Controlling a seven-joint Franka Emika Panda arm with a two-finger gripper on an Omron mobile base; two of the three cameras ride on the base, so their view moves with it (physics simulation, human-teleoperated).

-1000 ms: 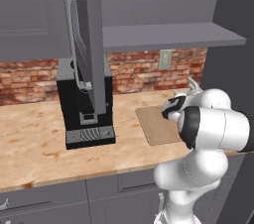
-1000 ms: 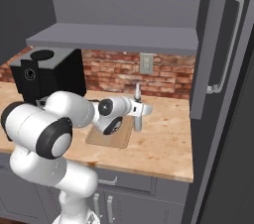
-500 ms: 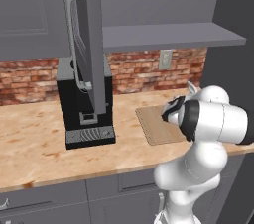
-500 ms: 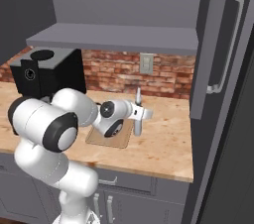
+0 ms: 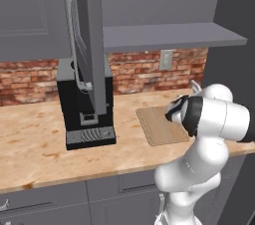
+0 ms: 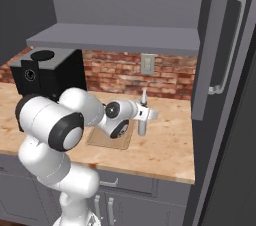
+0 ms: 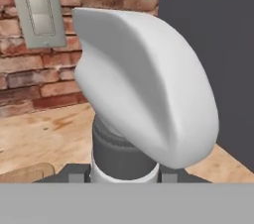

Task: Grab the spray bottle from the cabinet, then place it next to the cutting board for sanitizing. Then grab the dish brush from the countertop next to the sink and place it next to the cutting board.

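My gripper (image 6: 142,116) is shut on the spray bottle (image 6: 143,120), a pale upright bottle held low over the countertop (image 6: 165,145), just right of the cutting board (image 6: 111,138). In the hand view the spray bottle's trigger head (image 7: 144,84) looms close, with my gripper (image 7: 124,173) closed around its neck. From the left base view the cutting board (image 5: 158,125) lies beside my elbow, and the spray bottle's nozzle (image 5: 194,87) peeks above it. The cabinet door (image 5: 87,45) stands open beside its shelf (image 5: 169,36). The dish brush and the sink are out of view.
A black coffee machine (image 5: 84,112) stands on the countertop left of the board, under the open door. A tall dark panel (image 6: 235,120) closes off the right end of the counter. A wall switch (image 6: 146,63) sits on the brick backsplash.
The arm has swung slightly to the right, and the held bottle has sunk a little toward the counter beside the board. The grip is unchanged.
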